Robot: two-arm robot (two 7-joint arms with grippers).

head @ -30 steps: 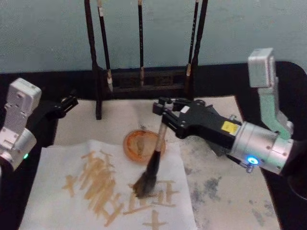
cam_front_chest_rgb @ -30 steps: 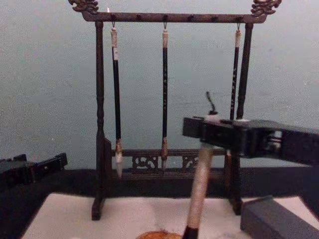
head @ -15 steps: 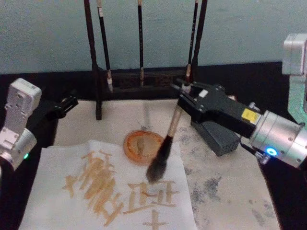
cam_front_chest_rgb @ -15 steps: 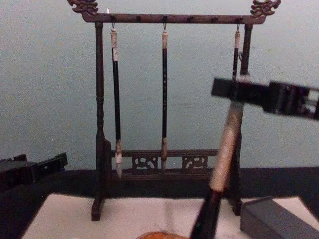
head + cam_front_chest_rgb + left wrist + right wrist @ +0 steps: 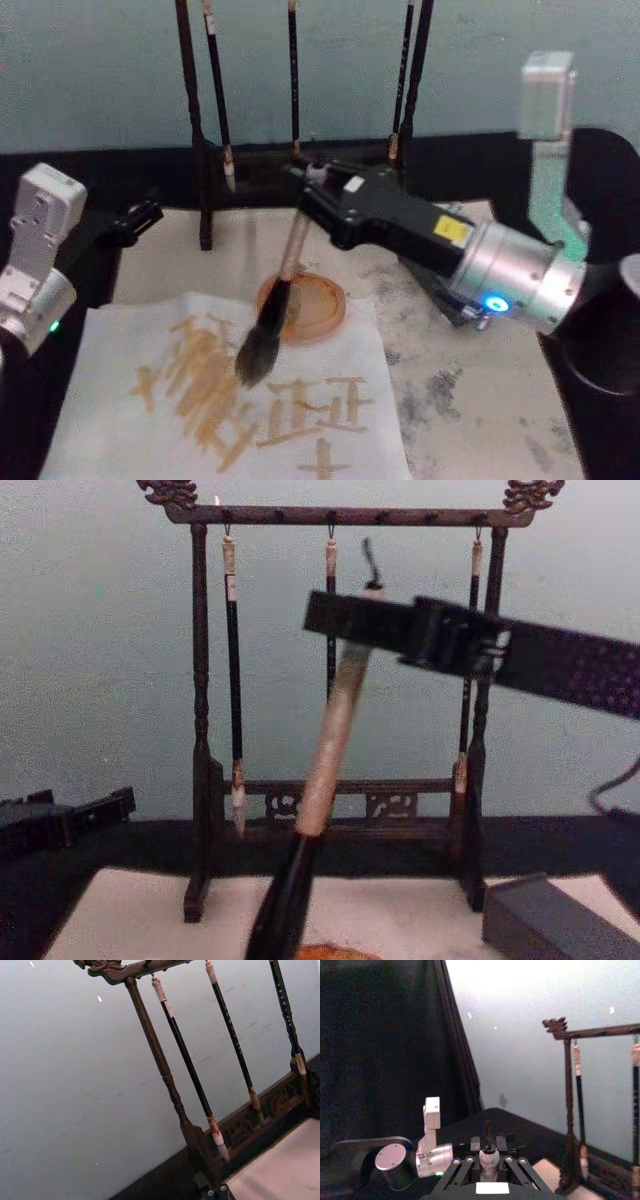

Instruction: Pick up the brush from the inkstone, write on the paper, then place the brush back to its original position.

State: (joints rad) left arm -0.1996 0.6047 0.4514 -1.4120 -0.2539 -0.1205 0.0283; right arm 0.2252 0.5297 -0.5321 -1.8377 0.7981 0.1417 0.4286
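We see a black table [image 5: 110, 168] with the cream paper [image 5: 480, 400] spread flat on it, grey-stained at the right. On the paper lie a white sheet [image 5: 120, 420] with brown strokes, an orange dish [image 5: 318, 305] at its far edge, a grey block [image 5: 545, 920] — and the rack's [image 5: 200, 730] feet.

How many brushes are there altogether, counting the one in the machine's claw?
4. Three slim dark ones hang on the wooden rack: left brush, middle brush, right brush. The thick brush is clamped in the right gripper, tilted, in front of the rack.

Right pincer [image 5: 489, 1166] clamped on brush [image 5: 489, 1155] top end; left arm [image 5: 434, 1152] beyond; wooden rack [image 5: 567, 1110] against pale wall.
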